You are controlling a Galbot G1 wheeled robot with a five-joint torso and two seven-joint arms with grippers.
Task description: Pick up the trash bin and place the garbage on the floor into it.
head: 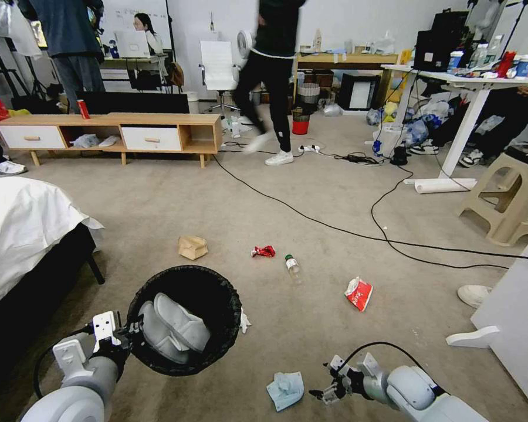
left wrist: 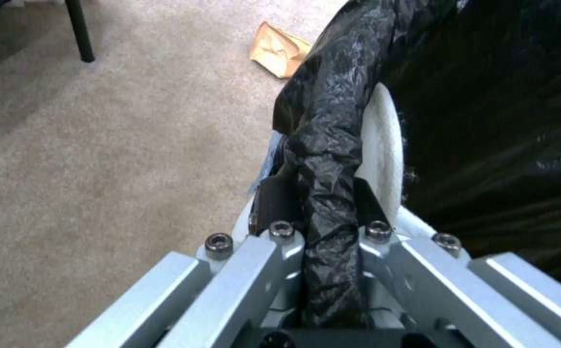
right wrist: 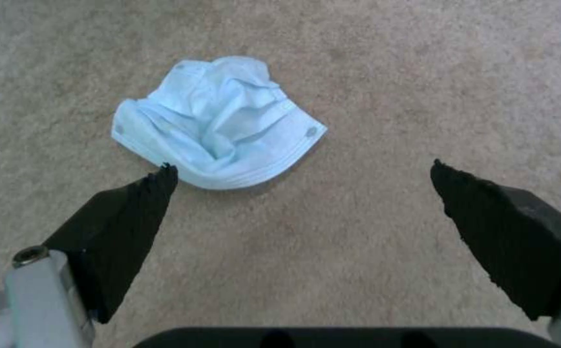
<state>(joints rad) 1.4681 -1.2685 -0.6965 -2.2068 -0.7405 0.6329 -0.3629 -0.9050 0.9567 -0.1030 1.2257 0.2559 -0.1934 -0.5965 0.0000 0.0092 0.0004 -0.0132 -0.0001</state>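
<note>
Left gripper [left wrist: 322, 212]: clamped on bag-lined rim of trash bin [head: 185, 319], near left. Right gripper [right wrist: 303, 188]: jaws spread wide, empty, over pale blue face mask [right wrist: 219, 121] on floor [head: 311, 223]

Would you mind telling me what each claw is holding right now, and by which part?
The left claw grips the trash bin by its bag-covered rim. The right claw is open and holds nothing.

A lab room posing as a bedroom: a bed [head: 23, 228] sitting near left, cluttered desks [head: 475, 82] and cables [head: 334, 225] lying far right.
</note>
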